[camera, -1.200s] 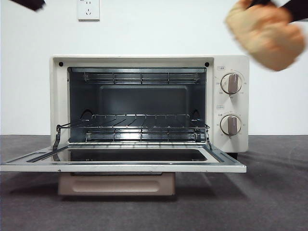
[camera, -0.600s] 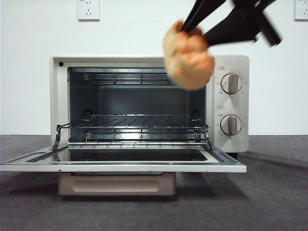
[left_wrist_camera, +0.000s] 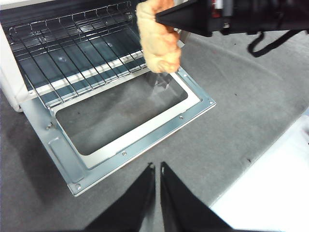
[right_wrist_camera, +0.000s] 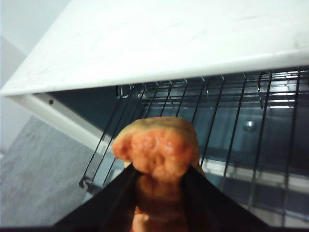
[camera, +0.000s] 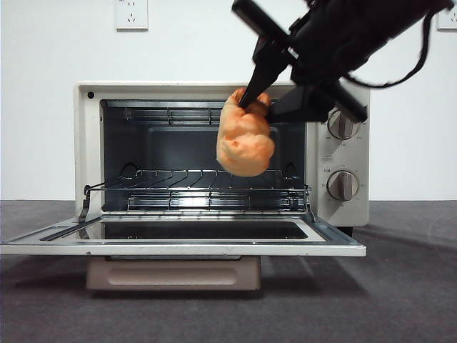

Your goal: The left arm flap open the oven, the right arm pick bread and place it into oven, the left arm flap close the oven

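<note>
Gripping the bread (camera: 245,143) tight, the right claw (camera: 263,107) is hanging before the oven (camera: 343,153) mouth, above its open door (camera: 182,246); the left claw (left_wrist_camera: 157,168), closed empty, is waiting beyond the door.

Oven (camera: 343,214) mouth wide open above the wire rack (camera: 200,187), door (camera: 178,246) flat.

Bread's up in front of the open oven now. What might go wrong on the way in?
1. The right gripper pinches only the top of the bread; most of the loaf hangs free, so it may slip onto the open door.
2. The bread hangs level with the upper rack, near the oven opening's top edge; the bulky arm may strike the top on entry.
</note>
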{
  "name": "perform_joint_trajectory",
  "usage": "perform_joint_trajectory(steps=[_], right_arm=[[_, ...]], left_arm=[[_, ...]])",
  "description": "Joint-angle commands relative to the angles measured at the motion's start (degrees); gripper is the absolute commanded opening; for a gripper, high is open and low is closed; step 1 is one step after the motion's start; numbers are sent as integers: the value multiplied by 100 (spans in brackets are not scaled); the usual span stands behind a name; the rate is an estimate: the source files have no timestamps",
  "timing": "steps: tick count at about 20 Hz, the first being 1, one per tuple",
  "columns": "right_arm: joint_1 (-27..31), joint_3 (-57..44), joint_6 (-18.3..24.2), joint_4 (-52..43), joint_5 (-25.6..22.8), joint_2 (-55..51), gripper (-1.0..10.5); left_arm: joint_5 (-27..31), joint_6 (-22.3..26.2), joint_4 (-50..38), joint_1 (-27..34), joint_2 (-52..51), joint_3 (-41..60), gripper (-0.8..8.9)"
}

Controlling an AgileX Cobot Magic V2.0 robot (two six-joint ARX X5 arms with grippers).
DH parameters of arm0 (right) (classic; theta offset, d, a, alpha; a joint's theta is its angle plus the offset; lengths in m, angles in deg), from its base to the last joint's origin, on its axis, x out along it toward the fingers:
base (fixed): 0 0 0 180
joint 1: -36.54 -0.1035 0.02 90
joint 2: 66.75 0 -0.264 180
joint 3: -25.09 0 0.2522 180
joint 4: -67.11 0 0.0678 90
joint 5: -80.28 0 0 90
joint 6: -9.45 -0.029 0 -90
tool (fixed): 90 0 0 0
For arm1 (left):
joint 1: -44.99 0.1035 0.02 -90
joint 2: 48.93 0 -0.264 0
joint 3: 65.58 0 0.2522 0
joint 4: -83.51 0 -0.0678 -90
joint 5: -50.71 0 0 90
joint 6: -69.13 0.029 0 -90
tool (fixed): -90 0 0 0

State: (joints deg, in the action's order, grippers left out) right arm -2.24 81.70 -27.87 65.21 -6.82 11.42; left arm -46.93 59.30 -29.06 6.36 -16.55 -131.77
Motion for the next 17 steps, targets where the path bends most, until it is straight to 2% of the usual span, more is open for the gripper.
perform_joint_trajectory(steps=[1,6,11,17], right_arm=[[-55,55,-111,-415,-127,245,124],[-52,57,-197,-824,-420,570,124],[-52,57,-234,-1281,-501,811,124],[-52,59,-282,-1484,-907,962,124]], left_arm=[[4,-13,-15,-28,-28,-68,18],[7,-9,85,-28,-66,-68,18],[9,17,118,-28,-66,-68,19],[11,179,122,-28,-66,-68,19]])
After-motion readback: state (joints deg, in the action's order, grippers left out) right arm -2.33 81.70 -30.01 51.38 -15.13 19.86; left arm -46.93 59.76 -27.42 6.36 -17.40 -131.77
